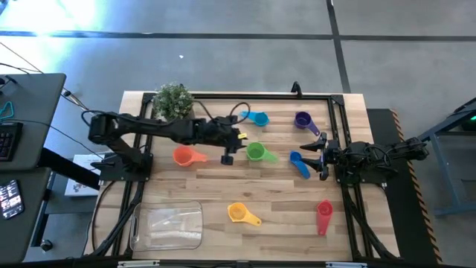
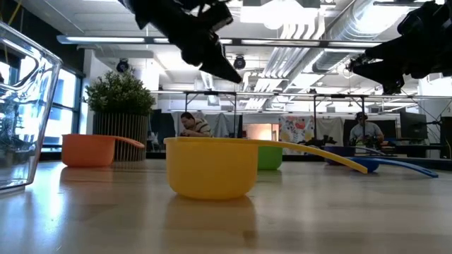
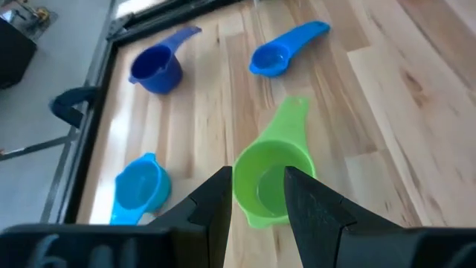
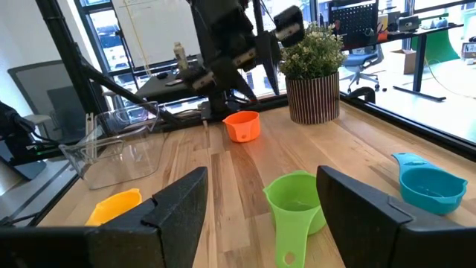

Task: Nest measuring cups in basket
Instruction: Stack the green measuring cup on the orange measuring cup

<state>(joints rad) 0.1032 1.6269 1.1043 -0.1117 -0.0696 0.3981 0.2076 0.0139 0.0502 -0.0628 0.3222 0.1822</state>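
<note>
Left pincer (image 1: 230, 149) hangs above the desk (image 1: 216, 197) just beside the green cup (image 1: 256, 152), on its left in the high view; fingers (image 3: 212, 212) partly spread, nothing between them, green cup's bowl (image 3: 269, 182) showing in the gap below. Right pincer (image 1: 316, 155) waits at the desk's right side, released wide, empty, the dark blue cup (image 1: 299, 164) just beside it. Nearest the front edge: clear basket (image 1: 167, 225) at front left, nothing in it; yellow cup (image 1: 239, 214) front centre, handle pointing right; red cup (image 1: 324, 216) front right. Middle row: orange cup (image 1: 184, 155) left of the left pincer, then green cup, handle toward the right, then dark blue cup. Farther back: light blue cup (image 1: 257, 117) behind the green one, purple cup (image 1: 303, 121) toward back right. All cups lie apart on the desk, none in the basket, none nested. Potted plant (image 1: 173, 100) at back left corner, near the left arm. Low view: yellow cup (image 2: 212, 166) closest, basket wall (image 2: 21, 116) at the left edge, orange cup (image 2: 90, 149) in front of the plant (image 2: 120, 113), green cup partly hidden behind the yellow one. People sit at desks in the room far behind.
</note>
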